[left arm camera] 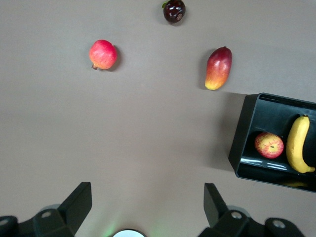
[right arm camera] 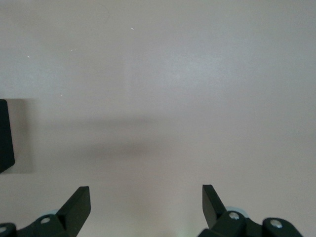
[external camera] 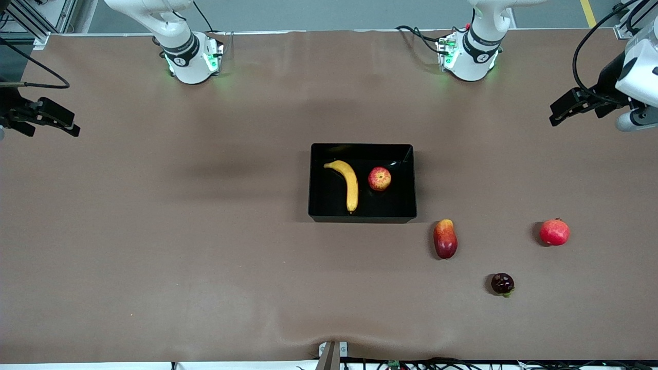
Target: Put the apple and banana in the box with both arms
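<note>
The black box (external camera: 360, 217) sits mid-table. The yellow banana (external camera: 348, 182) and the red-yellow apple (external camera: 379, 179) lie side by side in it, the apple toward the left arm's end. My left gripper (external camera: 576, 114) is open and empty, raised over the left arm's end of the table. Its wrist view shows the open gripper (left arm camera: 148, 197), the box (left arm camera: 242, 138), the apple (left arm camera: 269, 145) and the banana (left arm camera: 298, 144). My right gripper (external camera: 54, 128) is open and empty over the right arm's end; its wrist view (right arm camera: 146, 197) shows bare table and a box corner (right arm camera: 5, 133).
Three loose fruits lie nearer the front camera than the box, toward the left arm's end: a red-yellow mango-like fruit (external camera: 445, 239), an evenly red round fruit with a crown (external camera: 554, 232) and a small dark fruit (external camera: 502, 283). Brown cloth covers the table.
</note>
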{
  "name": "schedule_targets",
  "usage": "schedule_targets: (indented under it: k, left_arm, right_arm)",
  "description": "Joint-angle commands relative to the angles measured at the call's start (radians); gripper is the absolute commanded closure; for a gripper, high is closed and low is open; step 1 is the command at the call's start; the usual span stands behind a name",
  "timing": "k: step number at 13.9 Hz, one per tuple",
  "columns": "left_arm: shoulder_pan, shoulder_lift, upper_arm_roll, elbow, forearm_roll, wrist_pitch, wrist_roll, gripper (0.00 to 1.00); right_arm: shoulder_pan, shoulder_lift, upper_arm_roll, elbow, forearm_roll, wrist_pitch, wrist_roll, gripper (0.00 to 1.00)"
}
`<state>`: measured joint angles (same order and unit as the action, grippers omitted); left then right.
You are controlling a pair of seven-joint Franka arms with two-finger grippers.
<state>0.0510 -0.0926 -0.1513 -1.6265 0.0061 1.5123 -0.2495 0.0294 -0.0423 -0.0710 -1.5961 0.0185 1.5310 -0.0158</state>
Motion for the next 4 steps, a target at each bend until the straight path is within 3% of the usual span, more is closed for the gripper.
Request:
schedule_targets:
  k: [1,4]
  left_arm:
    - [-0.007,-0.027,-0.004,-0.012,-0.018,0.016,0.033,0.0]
    - [-0.007,-0.006,-0.01,0.019,-0.012,0.012,0.033,0.0]
  right_arm:
    - [0.009,-0.01,0.0,-0.013,-0.015,-0.003,-0.009,0.0]
    - [-0.019,-0.01,-0.003,-0.013,-0.015,0.0,-0.009,0.0]
